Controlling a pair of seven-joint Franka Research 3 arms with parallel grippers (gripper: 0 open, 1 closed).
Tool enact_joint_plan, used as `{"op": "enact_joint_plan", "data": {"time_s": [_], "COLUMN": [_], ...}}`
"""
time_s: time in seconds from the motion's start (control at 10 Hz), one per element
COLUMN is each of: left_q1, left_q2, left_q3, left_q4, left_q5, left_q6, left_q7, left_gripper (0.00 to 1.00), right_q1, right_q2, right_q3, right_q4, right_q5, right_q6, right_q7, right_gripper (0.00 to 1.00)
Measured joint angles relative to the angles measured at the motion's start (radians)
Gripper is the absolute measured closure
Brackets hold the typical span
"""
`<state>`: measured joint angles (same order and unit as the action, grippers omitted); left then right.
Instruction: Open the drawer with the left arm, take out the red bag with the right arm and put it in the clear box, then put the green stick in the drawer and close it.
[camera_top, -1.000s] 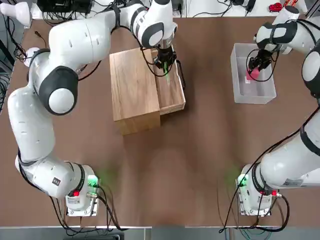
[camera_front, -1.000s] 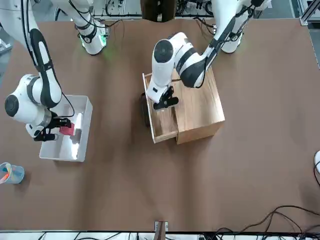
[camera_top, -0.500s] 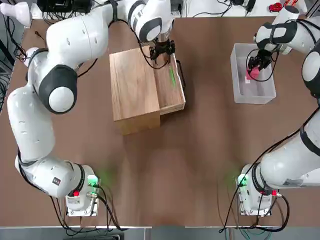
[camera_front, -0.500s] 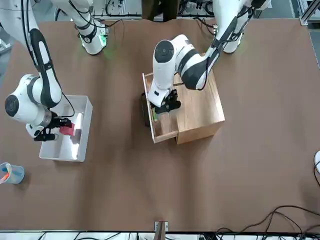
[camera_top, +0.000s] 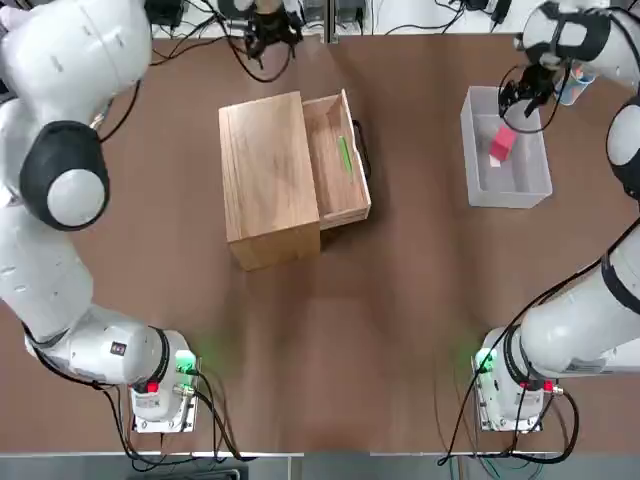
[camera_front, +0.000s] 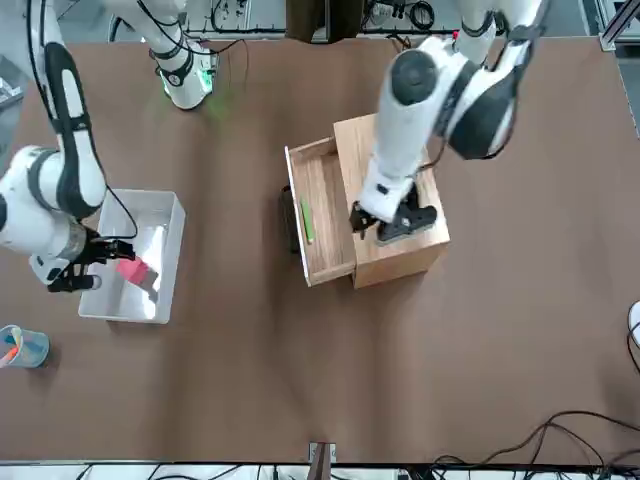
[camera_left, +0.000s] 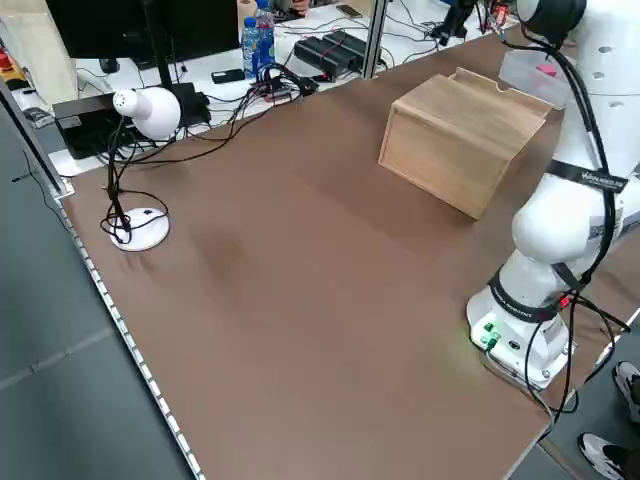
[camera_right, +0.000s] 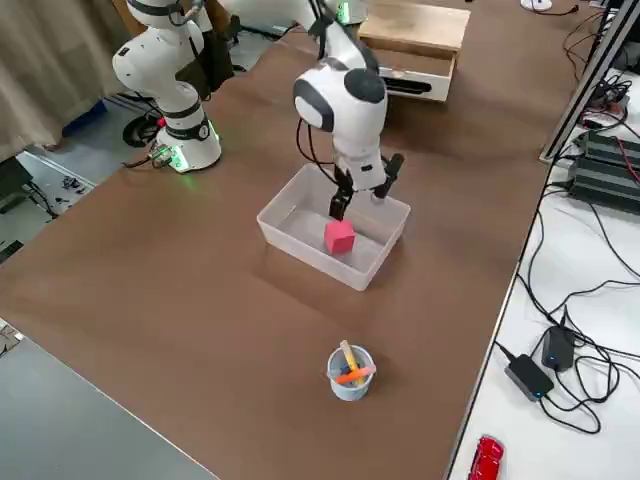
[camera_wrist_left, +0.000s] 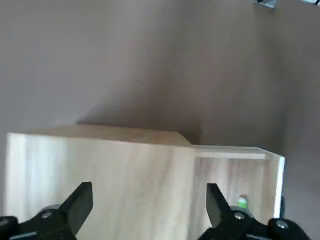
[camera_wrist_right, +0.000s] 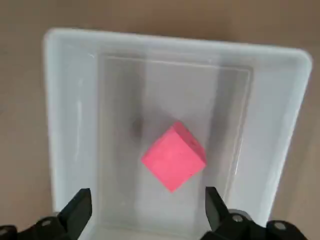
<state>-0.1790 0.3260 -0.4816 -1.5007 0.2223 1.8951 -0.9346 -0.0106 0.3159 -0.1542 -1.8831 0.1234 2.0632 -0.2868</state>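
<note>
- Below your spread right claw (camera_wrist_right: 150, 220), bag (camera_wrist_right: 173, 156) lies loose in box (camera_wrist_right: 280, 125): delivered.
- Beside your spread left claw (camera_front: 392, 218), stick (camera_front: 307, 220) rests in drawer (camera_front: 325, 255), open for closing.

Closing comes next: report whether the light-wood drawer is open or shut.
Open: the light-wood drawer juts from its cabinet, thin green stick lying inside.

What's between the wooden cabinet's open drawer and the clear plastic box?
Nothing: top view shows only bare brown tabletop between the light-wood drawer, with its black wire handle facing that way, and the translucent rectangular box.
</note>
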Motion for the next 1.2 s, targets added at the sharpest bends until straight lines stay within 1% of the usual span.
{"op": "enact_joint_plan", "data": {"time_s": [0.1, 0.2, 0.4, 0.5, 0.7, 0.8, 0.9, 1.0, 1.2], "left_q1": [0.025, 0.03, 0.034, 0.037, 0.04, 0.04, 0.041, 0.044, 0.092], "left_q2": [-0.045, -0.09, -0.167, -0.194, -0.228, -0.244, -0.256, -0.264, -0.287], "left_q3": [0.03, 0.086, 0.219, 0.275, 0.363, 0.405, 0.443, 0.471, 0.499], "left_q4": [-0.035, -0.067, -0.113, -0.123, -0.129, -0.13, -0.13, -0.13, -0.128], "left_q5": [-0.017, -0.047, -0.143, -0.168, -0.175, -0.176, -0.176, -0.176, -0.183], "left_q6": [-0.004, -0.01, -0.023, -0.043, -0.07, -0.086, -0.106, -0.116, -0.136], "left_q7": [0.074, 0.16, 0.361, 0.44, 0.569, 0.641, 0.702, 0.755, 0.881], "left_gripper": [0.0, 0.0, 0.0, 0.0, 0.0, 0.0, 0.0, 0.0, 0.0], "right_q1": [0.016, 0.052, 0.19, 0.272, 0.44, 0.514, 0.582, 0.645, 0.76], "right_q2": [-0.005, -0.009, -0.01, -0.009, -0.008, -0.007, -0.004, -0.001, 0.008], "right_q3": [0.002, 0.005, 0.014, 0.02, 0.024, 0.025, 0.025, 0.025, 0.025], "right_q4": [0.058, 0.09, 0.097, 0.097, 0.095, 0.092, 0.081, 0.052, -0.034], "right_q5": [0.003, 0.007, 0.017, 0.043, 0.111, 0.128, 0.133, 0.135, 0.137], "right_q6": [-0.068, -0.11, -0.122, -0.122, -0.116, -0.093, -0.043, 0.034, 0.218], "right_q7": [0.046, 0.144, 0.428, 0.574, 0.871, 1.009, 1.131, 1.235, 1.424], "right_gripper": [0.0, 0.0, 0.04, 0.13, 0.47, 0.61, 0.79, 0.91, 0.93]}}
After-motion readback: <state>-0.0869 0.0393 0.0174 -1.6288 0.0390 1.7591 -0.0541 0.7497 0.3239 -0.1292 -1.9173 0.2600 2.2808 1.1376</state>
